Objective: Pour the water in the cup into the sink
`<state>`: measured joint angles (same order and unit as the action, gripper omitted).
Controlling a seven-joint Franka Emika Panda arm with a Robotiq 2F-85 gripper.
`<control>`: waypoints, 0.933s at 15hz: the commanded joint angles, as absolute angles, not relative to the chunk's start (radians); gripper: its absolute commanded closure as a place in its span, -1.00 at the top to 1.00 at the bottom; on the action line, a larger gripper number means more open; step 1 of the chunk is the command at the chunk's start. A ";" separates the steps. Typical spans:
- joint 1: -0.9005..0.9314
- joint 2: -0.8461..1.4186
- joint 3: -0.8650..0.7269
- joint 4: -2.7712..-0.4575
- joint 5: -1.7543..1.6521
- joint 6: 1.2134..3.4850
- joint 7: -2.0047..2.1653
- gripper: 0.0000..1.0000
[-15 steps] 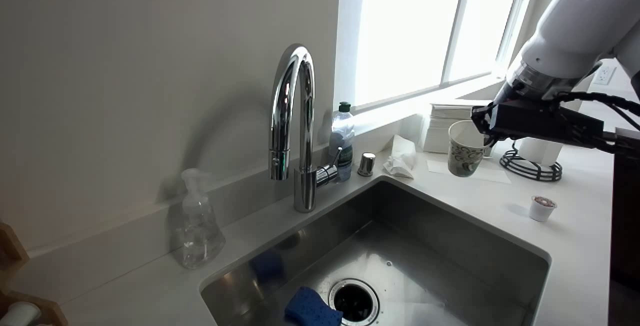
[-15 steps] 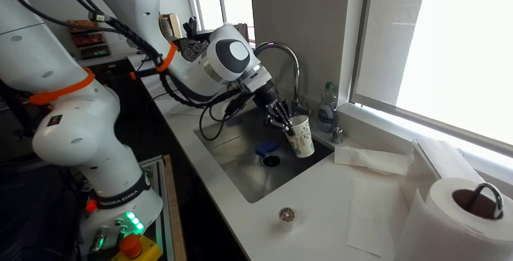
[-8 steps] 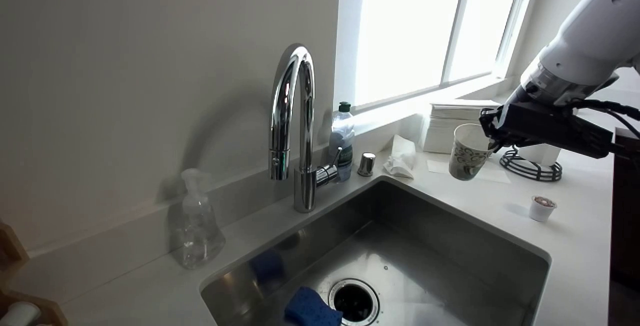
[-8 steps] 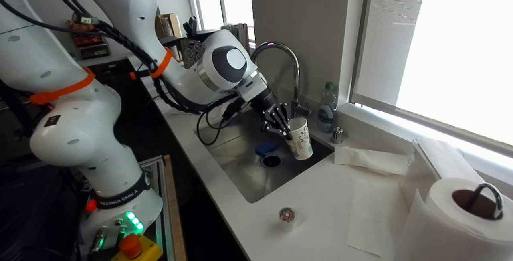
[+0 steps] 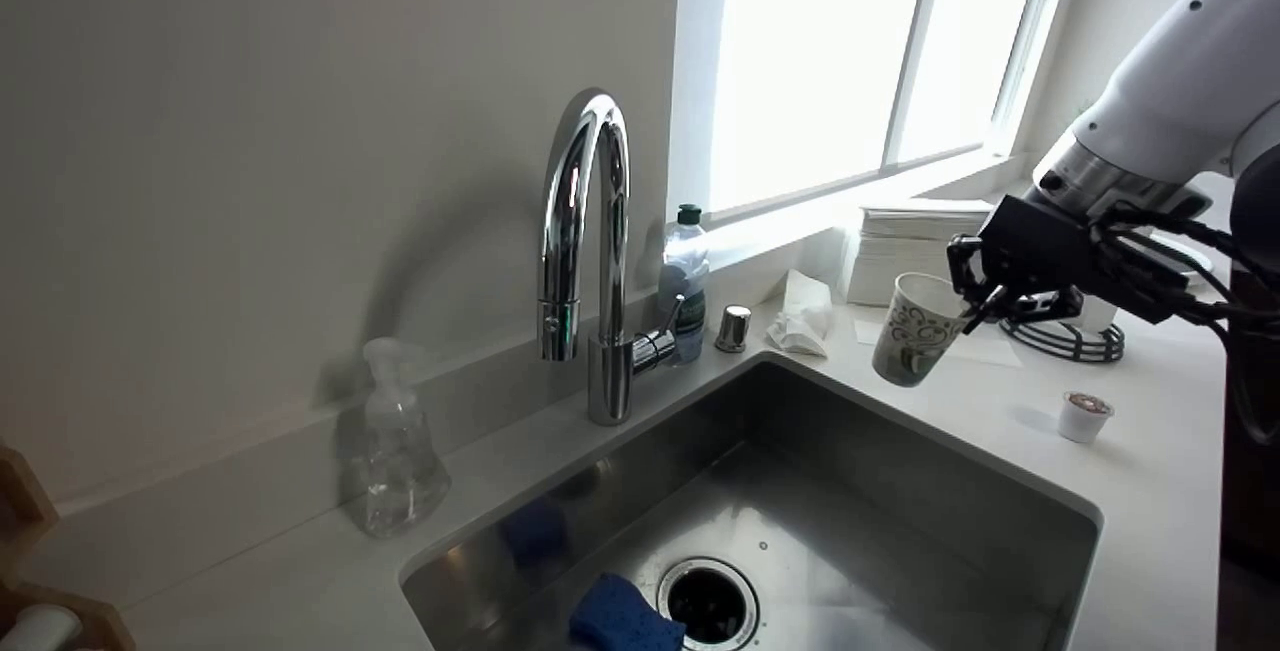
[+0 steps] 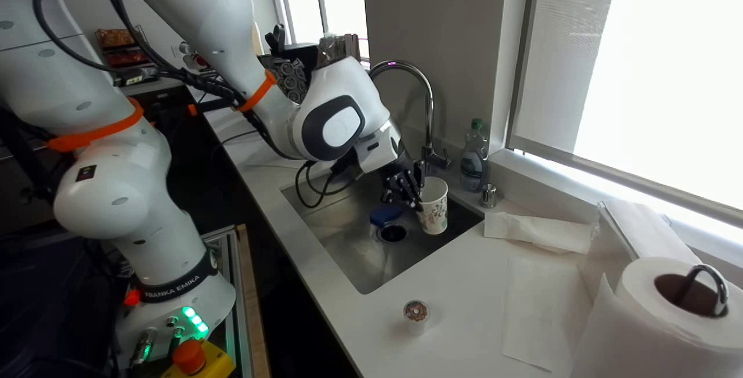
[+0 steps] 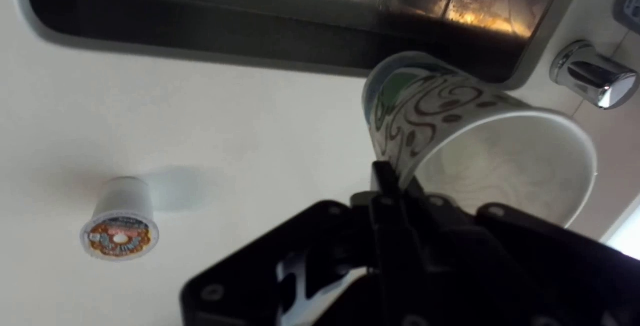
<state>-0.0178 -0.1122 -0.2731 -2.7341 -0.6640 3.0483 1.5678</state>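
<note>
The whitish patterned cup (image 5: 915, 336) is held in the air at the sink's edge on the window side, base low and rim up. It leans in one exterior view and looks nearly upright in an exterior view (image 6: 433, 212). My gripper (image 5: 973, 316) is shut on the cup's wall at the rim, one finger inside and one outside, as the wrist view (image 7: 397, 181) shows. The cup's open mouth shows in the wrist view (image 7: 435, 105); I cannot tell the water level. The steel sink (image 5: 850, 491) with its drain lies below and beside the cup; its chrome faucet (image 5: 610, 261) stands behind.
A blue sponge (image 5: 625, 616) lies by the drain. A dish soap bottle (image 5: 685, 276), a chrome cap (image 5: 733, 329) and crumpled paper (image 5: 802, 316) stand behind the sink. A small pod (image 6: 416, 315) and a paper towel roll (image 6: 644, 308) are on the counter.
The gripper has lowered the cup a little, and the cup's lean has changed, its base swinging toward the sink. The wrist and forearm have turned and dropped. The grip stays the same.
</note>
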 commanded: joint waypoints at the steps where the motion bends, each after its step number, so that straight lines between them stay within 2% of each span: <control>1: 0.226 -0.024 -0.448 -2.751 -0.388 3.109 1.459 -0.98; 5: 0.318 -0.170 -0.499 -2.751 -0.112 2.919 1.285 -0.98; 6: 0.166 -0.189 -0.340 -2.742 -0.017 2.881 1.210 -0.98; 10: 0.023 -0.202 -0.259 -2.667 0.104 2.724 1.092 -0.98; 14: -0.117 -0.166 -0.198 -2.611 0.067 2.640 1.101 -0.98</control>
